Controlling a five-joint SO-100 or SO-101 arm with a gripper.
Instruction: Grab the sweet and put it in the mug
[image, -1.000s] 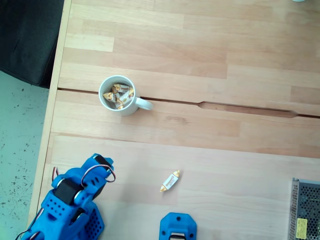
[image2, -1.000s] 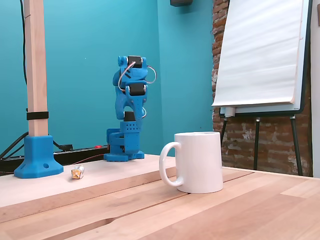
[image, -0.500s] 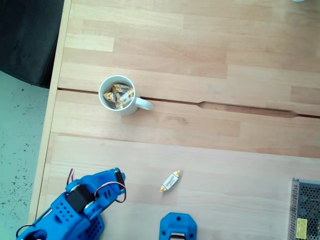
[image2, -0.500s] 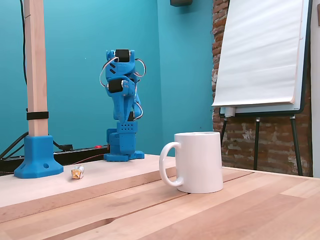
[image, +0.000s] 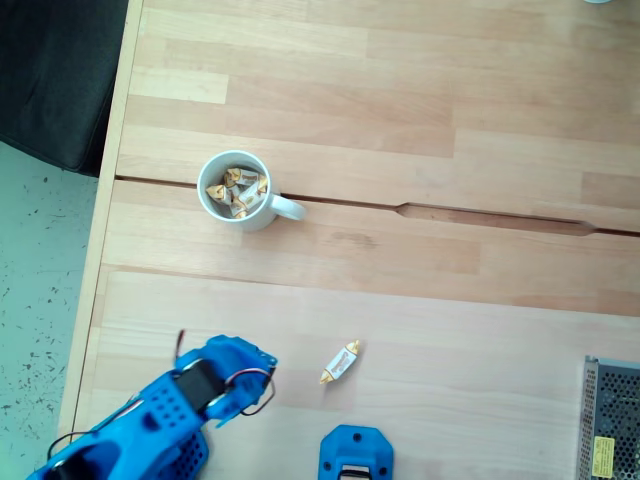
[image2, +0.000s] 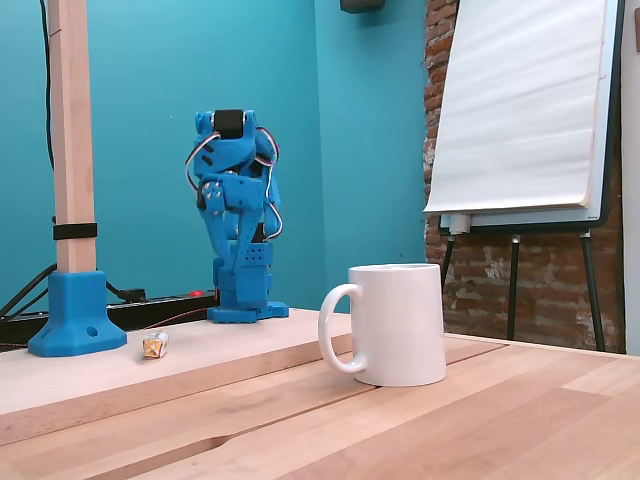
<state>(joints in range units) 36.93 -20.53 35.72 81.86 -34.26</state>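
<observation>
Hand empty: the folded blue arm (image: 200, 390) holds nothing, standing upright at the bench's (image: 420, 90) near edge. Just right of the arm in the top-down view, the sweet (image: 340, 361) lies loose on the wood. Well beyond it we see the mug (image: 238, 190) holding several like sweets, handle pointing right.
</observation>
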